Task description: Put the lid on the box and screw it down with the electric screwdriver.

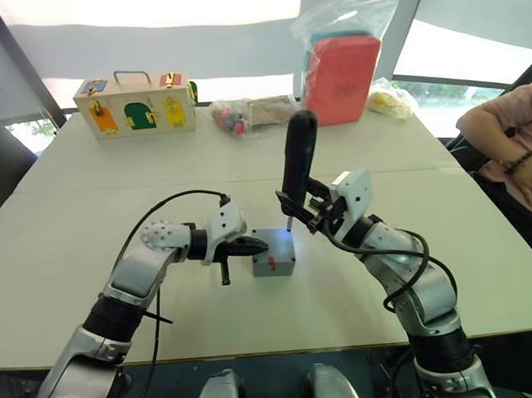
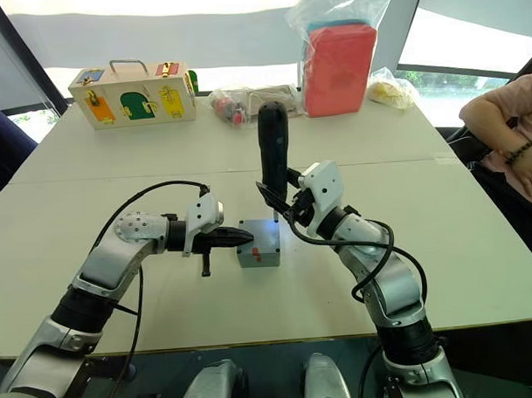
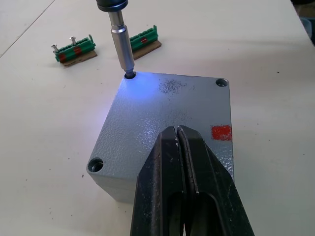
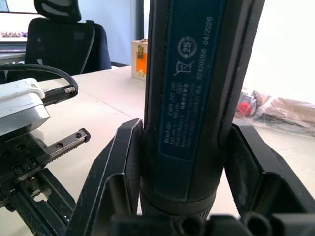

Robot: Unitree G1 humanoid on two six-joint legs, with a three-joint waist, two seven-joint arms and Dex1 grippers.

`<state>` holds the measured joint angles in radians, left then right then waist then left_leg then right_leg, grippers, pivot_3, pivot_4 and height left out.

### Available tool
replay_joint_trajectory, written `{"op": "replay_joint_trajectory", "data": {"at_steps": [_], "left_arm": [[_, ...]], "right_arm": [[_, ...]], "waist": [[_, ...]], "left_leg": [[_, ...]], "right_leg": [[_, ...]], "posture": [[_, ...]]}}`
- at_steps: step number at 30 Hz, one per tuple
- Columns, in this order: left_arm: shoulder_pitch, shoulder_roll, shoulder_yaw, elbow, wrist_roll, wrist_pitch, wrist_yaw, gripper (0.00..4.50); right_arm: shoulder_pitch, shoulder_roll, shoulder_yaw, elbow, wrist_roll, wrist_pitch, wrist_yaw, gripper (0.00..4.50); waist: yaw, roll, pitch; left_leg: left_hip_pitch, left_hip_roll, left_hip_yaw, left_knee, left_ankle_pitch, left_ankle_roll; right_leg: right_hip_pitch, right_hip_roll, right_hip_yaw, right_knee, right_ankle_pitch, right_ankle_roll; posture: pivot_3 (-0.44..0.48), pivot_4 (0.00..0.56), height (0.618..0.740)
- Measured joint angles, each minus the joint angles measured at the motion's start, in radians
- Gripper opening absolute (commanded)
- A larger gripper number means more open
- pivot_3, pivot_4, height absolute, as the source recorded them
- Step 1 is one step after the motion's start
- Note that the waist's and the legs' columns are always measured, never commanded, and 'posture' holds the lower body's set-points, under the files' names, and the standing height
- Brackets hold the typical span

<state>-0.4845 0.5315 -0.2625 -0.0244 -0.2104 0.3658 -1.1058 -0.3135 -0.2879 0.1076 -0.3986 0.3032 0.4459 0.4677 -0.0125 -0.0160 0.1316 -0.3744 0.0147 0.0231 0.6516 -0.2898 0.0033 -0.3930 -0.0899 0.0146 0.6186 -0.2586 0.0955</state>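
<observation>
The grey lid (image 3: 167, 105) lies on top of the grey box (image 1: 274, 265) in the middle of the table, its corner screw holes showing. My left gripper (image 1: 255, 246) is shut, and its tips rest over the lid's left edge (image 3: 177, 132). My right gripper (image 1: 307, 210) is shut on the black electric screwdriver (image 1: 298, 159), holding it upright. The tool's metal bit (image 3: 121, 46) stands in a far corner hole of the lid, and its light throws a blue glow there. The screwdriver's body (image 4: 189, 98) sits between the right fingers.
Two green terminal blocks (image 3: 74, 49) lie on the table just past the box. A wooden latch box (image 1: 136, 105), small bags (image 1: 246, 114) and a red pouch in a plastic bag (image 1: 342, 74) stand along the far edge. A person's arm (image 1: 509, 147) rests at the right.
</observation>
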Motion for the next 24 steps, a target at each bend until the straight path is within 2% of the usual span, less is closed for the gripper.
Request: {"op": "replay_joint_trajectory", "data": {"at_steps": [3,8,12,14,19,22,24], "left_arm": [[-0.001,-0.005,0.004,-0.020,-0.018,0.019,0.002,0.00],[-0.021,-0.007,0.012,-0.050,-0.044,0.048,0.004,0.00],[-0.051,-0.015,0.046,-0.087,-0.094,0.080,0.005,0.00],[-0.069,-0.009,0.058,-0.109,-0.110,0.089,0.006,0.00],[-0.079,0.022,0.103,-0.187,-0.175,0.117,-0.003,0.00],[-0.077,0.051,0.131,-0.206,-0.203,0.125,-0.009,0.00],[-0.077,0.057,0.138,-0.219,-0.217,0.126,-0.013,0.00]], "right_arm": [[-0.033,-0.001,-0.027,-0.029,0.037,0.068,-0.014,1.86],[-0.125,-0.015,-0.145,-0.080,0.178,0.259,-0.075,1.86],[-0.220,-0.140,-0.380,-0.118,0.364,0.555,-0.170,1.86],[-0.245,-0.182,-0.444,-0.115,0.423,0.668,-0.198,1.86],[-0.345,-0.425,-0.488,-0.001,0.455,1.037,-0.227,1.86],[-0.349,-0.554,-0.419,0.106,0.443,1.125,-0.176,1.86],[-0.356,-0.572,-0.383,0.162,0.434,1.156,-0.160,1.86]], "waist": [[0.000,0.003,0.005],[0.004,0.007,0.010],[0.005,0.009,0.021],[0.003,0.010,0.025],[0.000,0.011,0.036],[0.000,0.010,0.040],[-0.005,0.009,0.040]], "left_leg": [[-0.007,0.000,0.001,-0.001,0.000,0.000],[-0.037,-0.002,0.000,0.005,0.004,-0.006],[-0.043,-0.004,-0.001,0.012,0.004,-0.006],[-0.043,-0.006,0.000,0.012,0.004,-0.005],[-0.042,-0.005,0.000,0.014,0.004,-0.004],[-0.042,-0.005,0.000,0.015,0.004,-0.004],[-0.042,-0.005,0.001,0.015,0.004,-0.004]], "right_leg": [[-0.008,0.000,0.000,0.000,0.000,0.000],[-0.039,0.000,-0.001,0.011,0.004,0.003],[-0.040,0.000,-0.005,0.011,0.004,0.004],[-0.039,0.001,-0.005,0.011,0.004,0.004],[-0.039,0.003,-0.004,0.011,0.006,0.007],[-0.038,0.007,-0.003,0.011,0.006,0.007],[-0.038,0.008,-0.002,0.011,0.006,0.007]], "posture": [[0.000,0.150,0.730],[0.000,0.150,0.730],[0.000,0.150,0.730],[0.000,0.150,0.730],[0.000,0.150,0.730],[0.000,0.150,0.730],[0.000,0.150,0.730]]}}
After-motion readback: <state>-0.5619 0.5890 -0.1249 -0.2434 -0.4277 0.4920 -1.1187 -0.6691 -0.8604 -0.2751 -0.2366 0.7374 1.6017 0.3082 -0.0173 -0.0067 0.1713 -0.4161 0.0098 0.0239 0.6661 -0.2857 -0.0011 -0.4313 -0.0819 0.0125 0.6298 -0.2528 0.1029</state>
